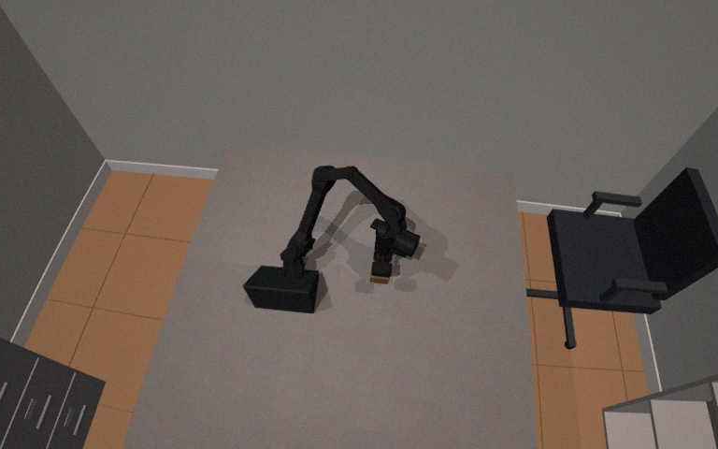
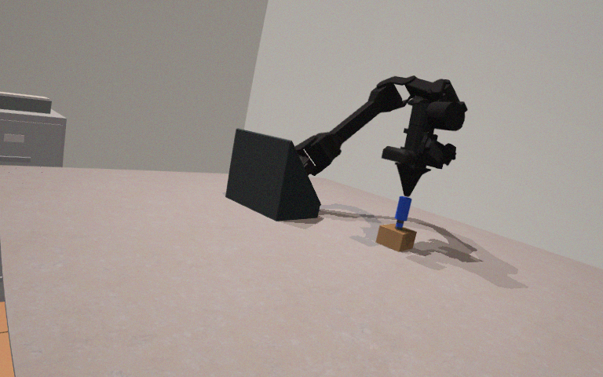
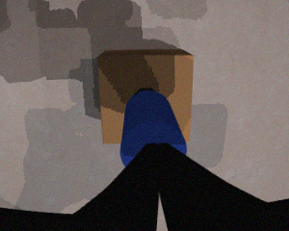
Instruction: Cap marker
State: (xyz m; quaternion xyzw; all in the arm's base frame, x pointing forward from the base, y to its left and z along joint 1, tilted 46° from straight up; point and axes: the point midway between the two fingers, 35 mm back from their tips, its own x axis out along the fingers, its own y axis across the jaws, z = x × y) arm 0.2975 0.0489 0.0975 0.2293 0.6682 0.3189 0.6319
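The wooden holder block (image 1: 379, 280) (image 2: 388, 238) (image 3: 183, 82) stands on the table. The marker (image 2: 399, 226) stands upright in it; only a short dark and blue part shows below the cap. The blue cap (image 2: 403, 208) (image 3: 149, 117) sits on top of the marker, upright and in line with it. Whether it is fully down cannot be told. My gripper (image 2: 407, 195) (image 3: 156, 153) is shut and empty, pointing down. Its closed fingertips are right at the cap's top, touching or almost touching it. In the top view the gripper hides the cap and marker.
The arm's dark wedge-shaped base (image 1: 282, 289) (image 2: 260, 175) stands on the table (image 1: 329, 378) (image 2: 178, 289), to one side of the block. The arm arches high between base and block. An office chair (image 1: 602, 255) stands beyond the table's right edge.
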